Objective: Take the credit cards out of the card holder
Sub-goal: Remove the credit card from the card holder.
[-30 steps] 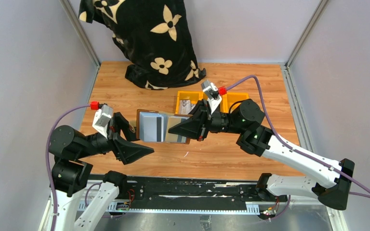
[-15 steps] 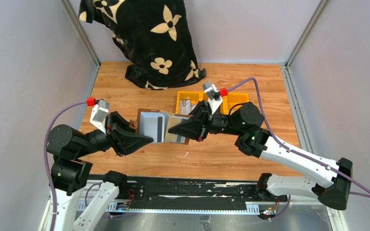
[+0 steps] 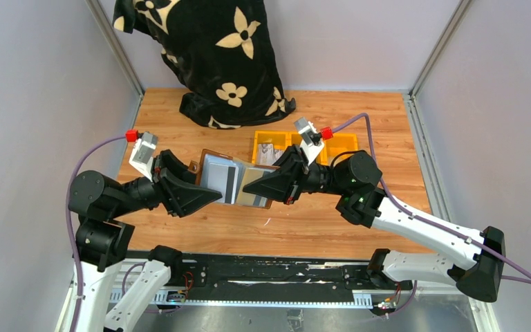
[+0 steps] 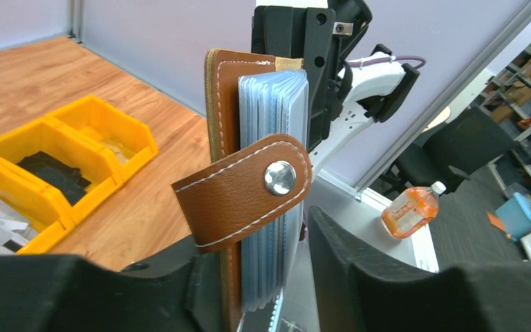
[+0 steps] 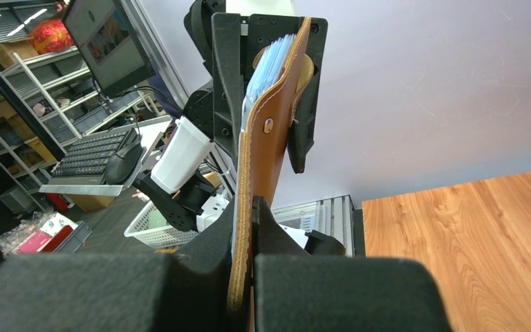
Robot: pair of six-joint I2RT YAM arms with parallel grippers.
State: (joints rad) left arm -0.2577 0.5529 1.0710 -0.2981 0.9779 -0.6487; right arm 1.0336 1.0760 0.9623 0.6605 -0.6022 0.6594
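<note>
The open card holder (image 3: 249, 181) — grey card (image 3: 216, 178) showing — spans between left fingers (image 3: 195, 196) and right fingers (image 3: 271, 185).

Smooth brown leather card holder (image 4: 238, 200), glossy clear sleeves (image 4: 273, 104), shiny metal snap (image 4: 279, 178), matt black fingers (image 4: 387, 277)

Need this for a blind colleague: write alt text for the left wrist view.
A brown card holder stands on edge between the left arm's black fingers, its snap tab folded across a stack of clear sleeves. Yellow bins sit on the wooden table behind.

yellow bins (image 3: 342, 140) — mid-table | black flowered cloth (image 3: 214, 55) — heaped at far edge | wooden table (image 3: 173, 117)
</note>
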